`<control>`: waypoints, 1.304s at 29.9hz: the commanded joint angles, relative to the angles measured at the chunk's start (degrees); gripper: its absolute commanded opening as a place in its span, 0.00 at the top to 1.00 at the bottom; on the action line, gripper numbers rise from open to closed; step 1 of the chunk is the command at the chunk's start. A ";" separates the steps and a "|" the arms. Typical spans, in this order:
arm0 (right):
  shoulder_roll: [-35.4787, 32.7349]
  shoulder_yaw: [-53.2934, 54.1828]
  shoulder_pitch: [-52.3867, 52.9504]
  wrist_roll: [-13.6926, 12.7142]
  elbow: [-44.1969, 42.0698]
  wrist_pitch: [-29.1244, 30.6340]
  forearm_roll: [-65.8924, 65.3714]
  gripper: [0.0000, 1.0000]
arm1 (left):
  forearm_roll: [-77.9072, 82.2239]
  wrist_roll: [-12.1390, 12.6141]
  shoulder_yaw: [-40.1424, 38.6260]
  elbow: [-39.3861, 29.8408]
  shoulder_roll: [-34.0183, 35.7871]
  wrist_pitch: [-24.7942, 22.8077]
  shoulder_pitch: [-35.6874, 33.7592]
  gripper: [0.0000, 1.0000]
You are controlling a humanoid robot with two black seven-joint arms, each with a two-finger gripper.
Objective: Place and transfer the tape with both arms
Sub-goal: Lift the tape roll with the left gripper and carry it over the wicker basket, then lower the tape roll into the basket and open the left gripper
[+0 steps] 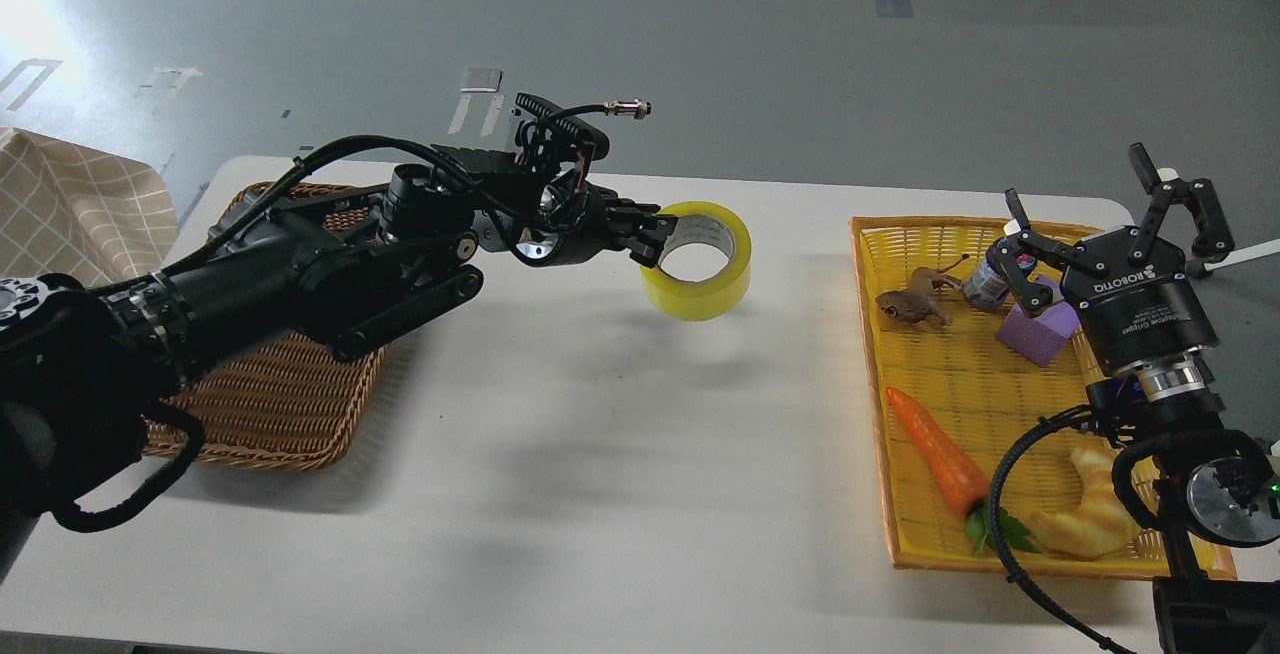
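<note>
Lower right of frame: yellow woven plastic tray (900, 494) on the white matte table (600, 494). Nearest in the tray sat a pale, glossy croissant (1090, 524), then an orange tapered carrot (935, 454) with green leaf end. Right gripper (1110, 224), black with ROBOTIQ lettering, hovered over the tray's right side, fingers spread wide, holding nothing. Beneath it lay a purple foam-like block (1040, 334), a small bottle (985, 279) with a blue label, and a brown toy animal (915, 302) with bumpy skin. Lower left: brown wicker basket (270, 404), rectangular, partly hidden by the left arm. Mid frame: left gripper (655, 234) pinched the wall of the tape (700, 264), a translucent yellow roll with a pale core, held above the table centre, hole facing the camera. Upper left edge: beige checked cloth (70, 214). Far behind: grey floor (700, 34).
</note>
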 commanded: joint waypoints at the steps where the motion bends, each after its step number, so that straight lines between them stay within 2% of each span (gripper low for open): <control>1: 0.01 0.04 0.00 0.00 0.02 0.00 0.00 0.00 | -0.87 -0.88 0.07 -0.07 3.20 0.08 -1.56 1.00; 9: 0.36 0.04 -0.08 0.00 -0.07 0.00 0.00 0.00 | -0.69 -3.43 0.33 -3.58 14.44 0.17 -1.48 1.00; 12: 0.36 0.04 -0.08 0.00 -0.07 0.00 0.00 0.00 | -0.78 -5.00 0.42 -3.59 18.39 0.26 -0.95 1.00; 15: 0.71 -0.05 -0.08 0.00 -0.07 0.00 0.00 0.00 | -0.87 -5.54 0.51 -3.32 21.04 0.26 -0.42 1.00; 23: 1.68 -0.31 0.00 0.00 -0.16 0.00 0.00 0.00 | -2.00 -7.38 0.51 -3.32 31.41 2.63 4.58 1.00; 31: 2.39 -0.66 0.00 0.00 -0.15 0.00 0.00 0.00 | -2.98 -7.82 0.51 -3.41 36.42 5.88 10.64 1.00; 39: 2.39 -0.66 -0.08 0.00 -0.16 0.00 0.00 0.00 | -3.33 -7.82 0.60 -2.88 37.39 9.75 16.45 1.00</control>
